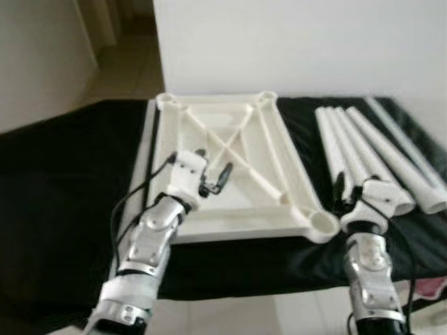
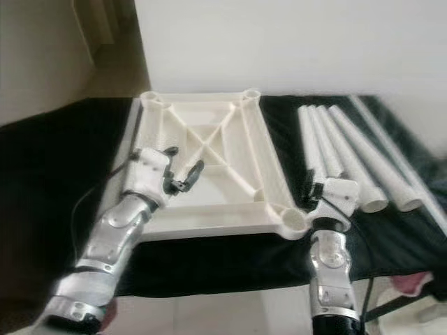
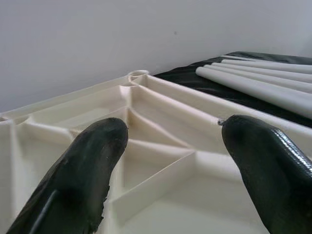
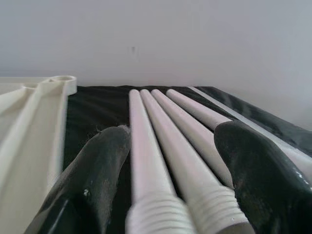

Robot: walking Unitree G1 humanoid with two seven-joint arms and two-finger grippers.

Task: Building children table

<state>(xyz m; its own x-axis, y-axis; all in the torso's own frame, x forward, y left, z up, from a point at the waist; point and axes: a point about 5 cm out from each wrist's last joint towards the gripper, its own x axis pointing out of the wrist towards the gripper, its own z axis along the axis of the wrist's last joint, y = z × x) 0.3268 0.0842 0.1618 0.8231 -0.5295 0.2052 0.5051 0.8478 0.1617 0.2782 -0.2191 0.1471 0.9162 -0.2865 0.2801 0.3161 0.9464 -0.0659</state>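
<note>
A cream plastic tabletop point(image 1: 274, 143) lies upside down on the black cloth, its ribs and corner sockets facing up. To its right, several white tube legs point(image 1: 363, 146) lie side by side. My left gripper point(image 1: 213, 167) hovers open over the near left part of the tabletop; in the left wrist view the fingers point(image 3: 97, 151) frame the ribbed underside point(image 3: 161, 146). At the legs' near ends my right gripper point(image 1: 343, 192) is open. The right wrist view has its fingers point(image 4: 105, 161) straddling two legs point(image 4: 146, 146), whose ends are threaded.
The black cloth point(image 1: 70, 181) covers a low surface against a white wall point(image 1: 300, 42). A longer pale strip point(image 1: 408, 143) lies right of the legs. Pale floor point(image 1: 279, 314) runs along the near edge, with something pink point(image 1: 434, 286) at the lower right.
</note>
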